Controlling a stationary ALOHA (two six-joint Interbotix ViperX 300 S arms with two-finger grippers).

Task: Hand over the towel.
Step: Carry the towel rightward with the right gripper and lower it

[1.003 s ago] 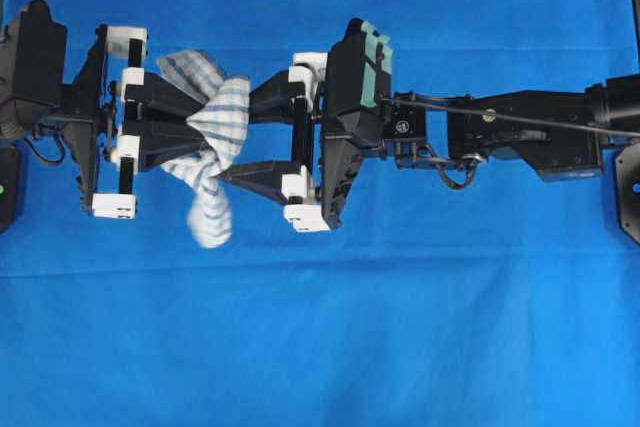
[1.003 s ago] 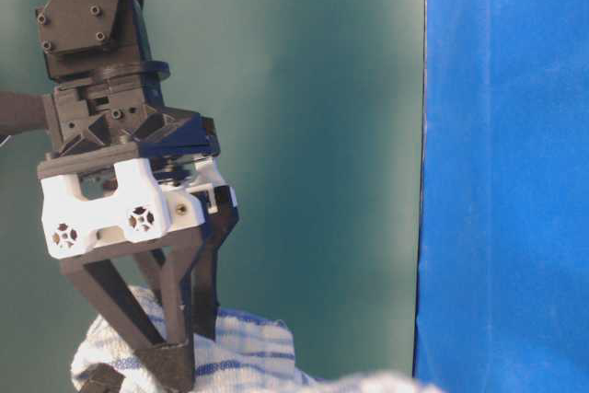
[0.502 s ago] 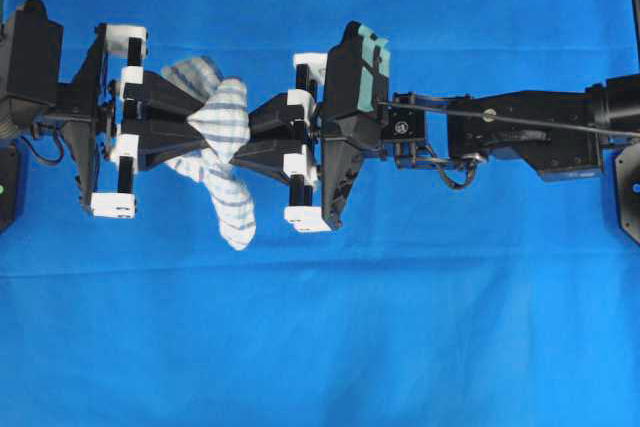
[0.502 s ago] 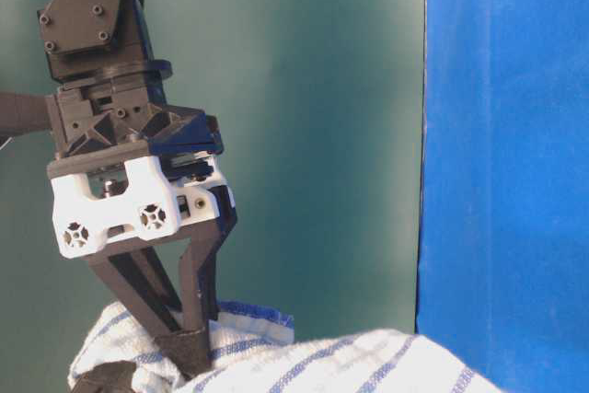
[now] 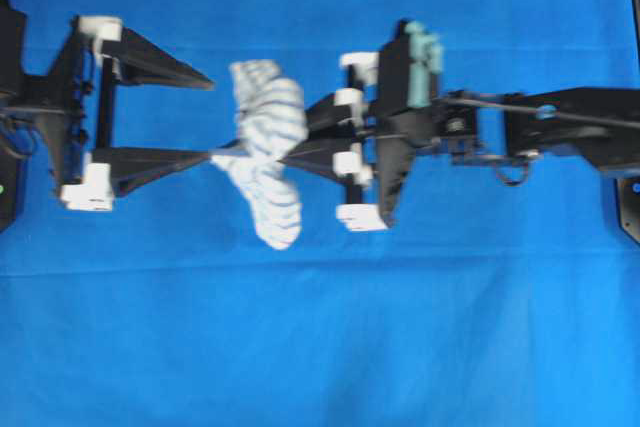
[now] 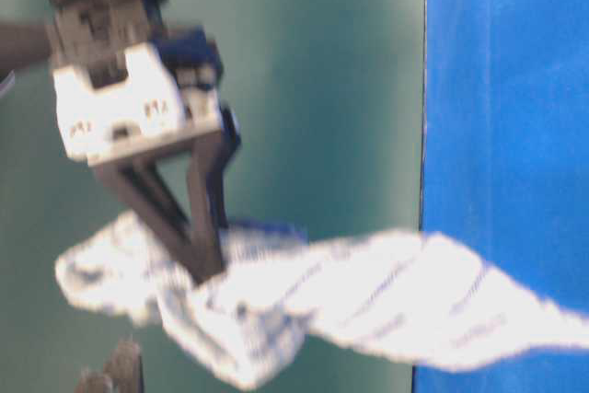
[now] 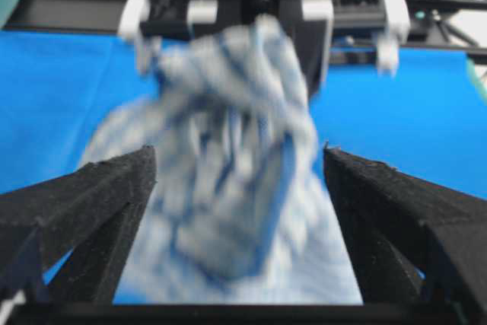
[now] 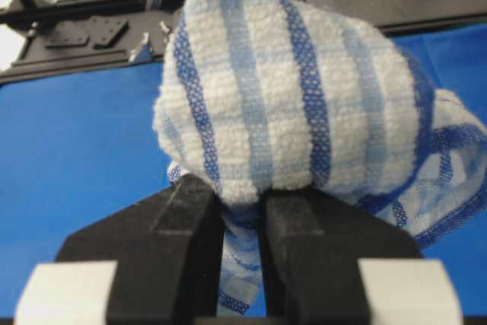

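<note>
Overhead view, one towel point(image 5: 266, 152), right jaws clenched on it, left jaws spread.

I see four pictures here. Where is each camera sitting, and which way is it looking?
Overhead: above, looking straight down at the blue cloth; both arms, the open left pincer, and the right pincer holding the towel.
Table-level: low, looking sideways; one pincer gripping the towel.
Left wrist: on the left arm, looking past its spread fingers at the towel.
Right wrist: on the right arm, looking along its closed fingers.
All four share the towel.
</note>
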